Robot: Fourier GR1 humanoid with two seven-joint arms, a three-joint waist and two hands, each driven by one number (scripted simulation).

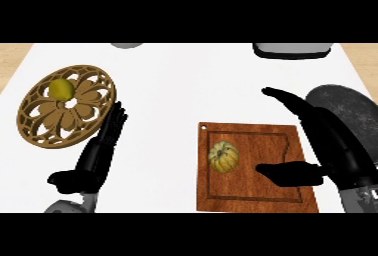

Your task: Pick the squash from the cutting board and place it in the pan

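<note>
While the squash [224, 156] lies on the cutting board [255, 192], the right hand [328, 145] hovers just to its right, holding nothing. Fingers extend straight, thumb spread toward the squash, partly over the pan [354, 110].

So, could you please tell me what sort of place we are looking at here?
Most likely a kitchen counter: a wooden cutting board holds a squash, and a dark pan sits beside it at the right.
</note>
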